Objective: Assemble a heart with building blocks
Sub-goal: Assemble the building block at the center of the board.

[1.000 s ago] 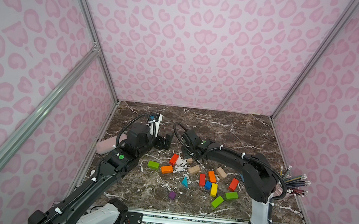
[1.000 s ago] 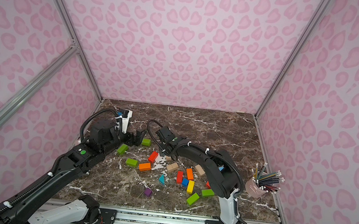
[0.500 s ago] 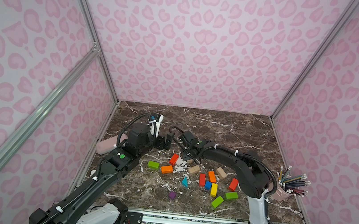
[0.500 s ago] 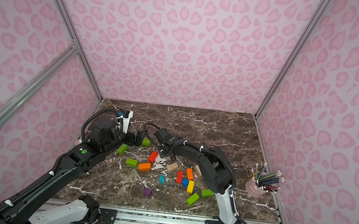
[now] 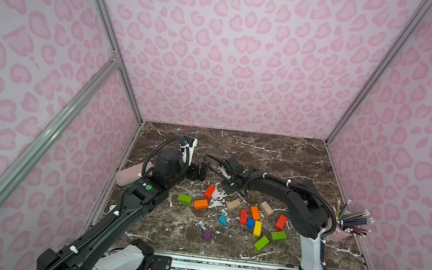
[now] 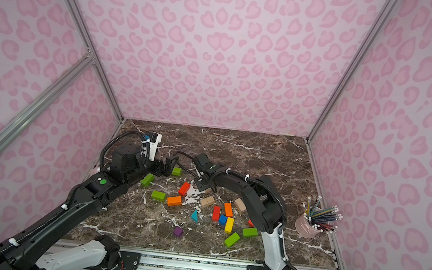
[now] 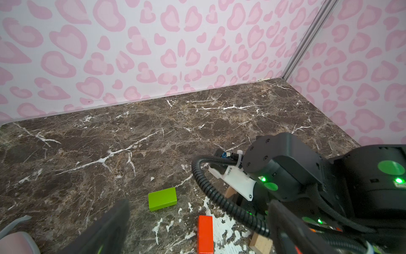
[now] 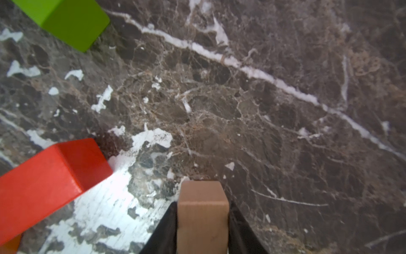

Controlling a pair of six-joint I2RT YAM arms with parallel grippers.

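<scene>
One block nearly in hand: the right gripper (image 8: 203, 204) is closing on a plain wood brick (image 8: 203, 222), its black fingers (image 8: 167, 231) astride the two long sides.
Where it is: low, on or just over the marble tabletop (image 8: 274, 92), just beside a red brick (image 8: 50, 182), with a green brick (image 8: 66, 22) farther off. Whether its underside touches the marble cannot be told.
Handling: probably light, stiff and not fragile. Bare wood should give decent friction. The flat parallel sides near the middle are the sensible place to hold, since an end pinch could let it swivel.
Look: pale tan, fine grain, square end face, softly rounded edges, unpainted.
Left gripper (image 7: 197, 204): spread wide and empty, above the same red and green bricks.
Other pieces: an orange brick (image 5: 200, 204), a teal wedge (image 5: 222, 220) and a purple cube (image 5: 207, 235) lie scattered, and no heart outline has formed yet.
</scene>
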